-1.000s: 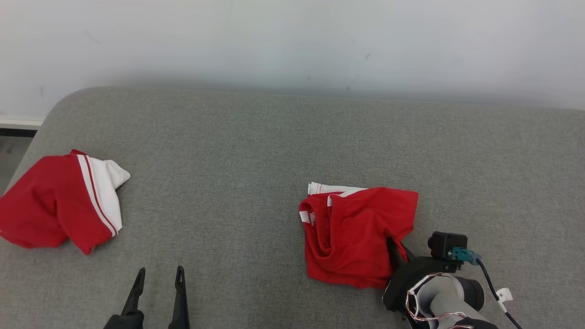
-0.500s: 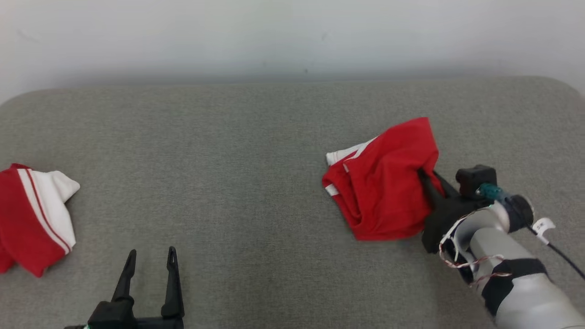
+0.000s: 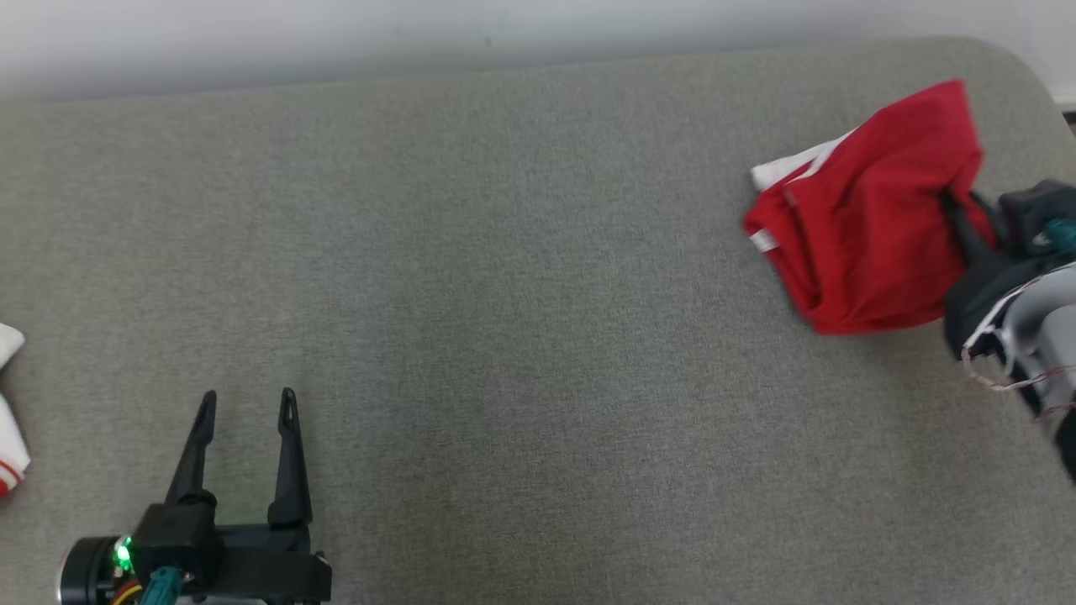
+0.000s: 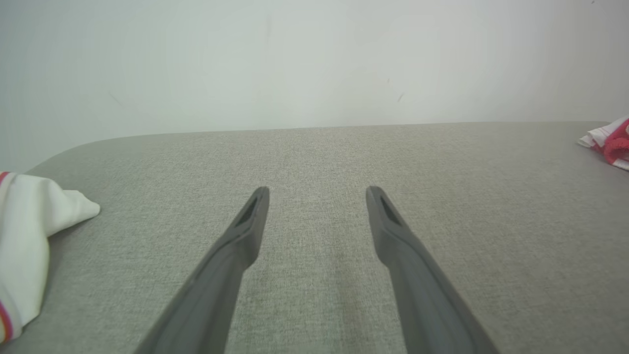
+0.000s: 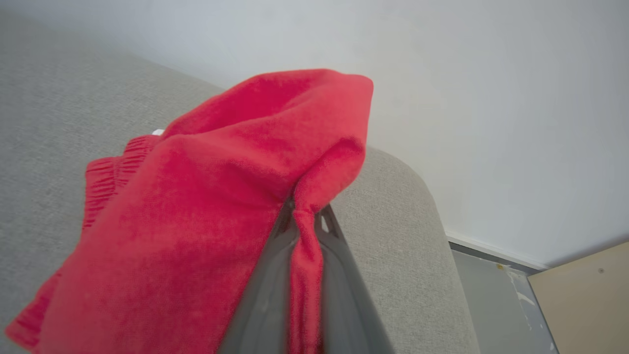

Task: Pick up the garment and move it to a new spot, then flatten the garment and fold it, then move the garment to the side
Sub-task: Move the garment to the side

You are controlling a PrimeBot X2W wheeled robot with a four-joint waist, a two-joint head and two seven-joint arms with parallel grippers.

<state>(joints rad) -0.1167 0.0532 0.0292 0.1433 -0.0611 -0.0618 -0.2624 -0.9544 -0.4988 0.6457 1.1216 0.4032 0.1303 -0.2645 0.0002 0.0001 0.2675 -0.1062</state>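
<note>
From my right wrist camera, I see the right gripper clamped on a pinched fold of red cloth. The cloth bunches up and to the left over the fingers. Behind it is the grey surface, its rounded corner against the white wall.

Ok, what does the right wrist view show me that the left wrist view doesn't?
Right wrist view, not the left: the right pincer shut on a pinched fold of the small red garment, plus the grey cushion's rounded end and floor beyond it. Left wrist view, not the right: the left pincer open and holding nothing, and the jersey's white sleeve at its left edge. Both: the grey cushion, the pale wall, and the small red garment, just a red-and-white edge at the left wrist view's far right.
</note>
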